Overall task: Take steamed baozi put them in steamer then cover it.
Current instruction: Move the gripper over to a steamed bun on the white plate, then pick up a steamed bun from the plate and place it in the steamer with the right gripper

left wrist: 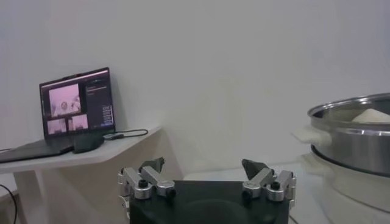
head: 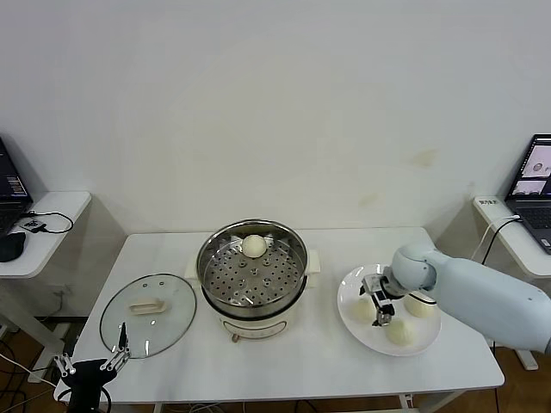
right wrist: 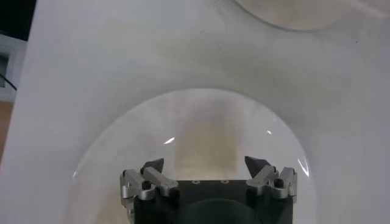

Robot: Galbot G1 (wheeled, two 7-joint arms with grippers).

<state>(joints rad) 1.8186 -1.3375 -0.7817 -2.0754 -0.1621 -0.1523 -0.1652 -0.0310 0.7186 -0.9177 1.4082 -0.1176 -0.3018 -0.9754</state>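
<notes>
The steel steamer (head: 251, 274) stands mid-table with one baozi (head: 253, 246) on its perforated tray; its rim (left wrist: 359, 131) also shows in the left wrist view. Three more baozi lie on the white plate (head: 349, 323): a left one (head: 358, 310), a right one (head: 420, 304) and a front one (head: 399, 331). My right gripper (head: 379, 305) is open, low over the plate by the left baozi. In the right wrist view a pale rounded baozi (right wrist: 195, 131) lies just beyond the open right gripper (right wrist: 204, 163). The glass cover (head: 148, 314) lies flat left of the steamer. My left gripper (head: 90, 366) is parked at the front left corner, open (left wrist: 204, 167).
Side tables with laptops stand at the far left (head: 10, 194) and far right (head: 534, 185); one laptop (left wrist: 76, 103) shows in the left wrist view. The table's front edge runs close in front of the plate. A wall stands behind the table.
</notes>
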